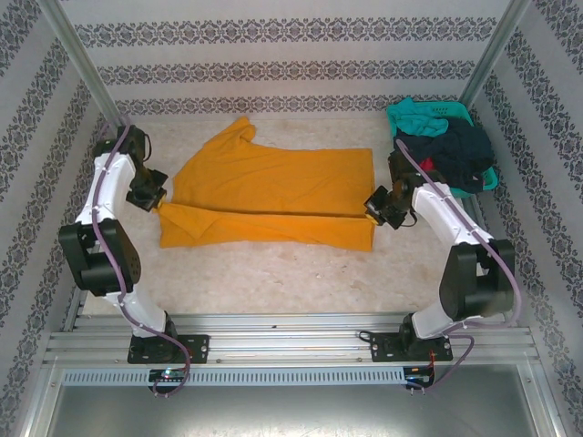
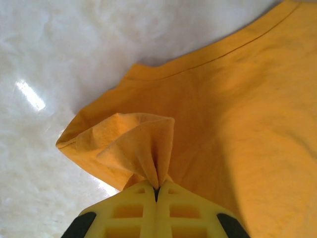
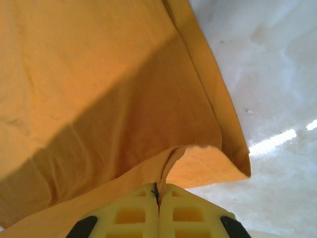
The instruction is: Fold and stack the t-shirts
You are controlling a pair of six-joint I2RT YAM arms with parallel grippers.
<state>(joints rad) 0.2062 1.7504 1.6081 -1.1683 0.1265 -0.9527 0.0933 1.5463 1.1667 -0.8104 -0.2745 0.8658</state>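
Surface: white mottled table, patterned walls round it. Teal basket sits upper rt of top view w/ other shirts (dark + teal) heaped in it.
Shirt: orange-yellow t-shirt lies flat mid-table, long axis left–rt, one sleeve poking to upper left. A crease runs end to end, w/ a narrower band of cloth below it toward bottom of frame.
L gripper: at shirt's left end, on the crease line. Jaws pressed together on a pinch of cloth; wrist view shows fabric gathered to a peak between yellow fingers.
R gripper: at shirt's rt end, same line. Jaws likewise clamped on the edge near the hem corner, cloth draping away from it in wrist view.
Step (my read): lengthwise fold, both ends gripped.
Do it well: raise both ends together, same height, cloth just taut between, no sag mid-span. Carry across evenly, line up long edges, set down low before letting go.
Watch: thin pinches could slip if pulled apart too hard; sleeve may bunch under the fold; rt arm is near the basket.
Progress: early, first shirt only part folded, rest in basket.
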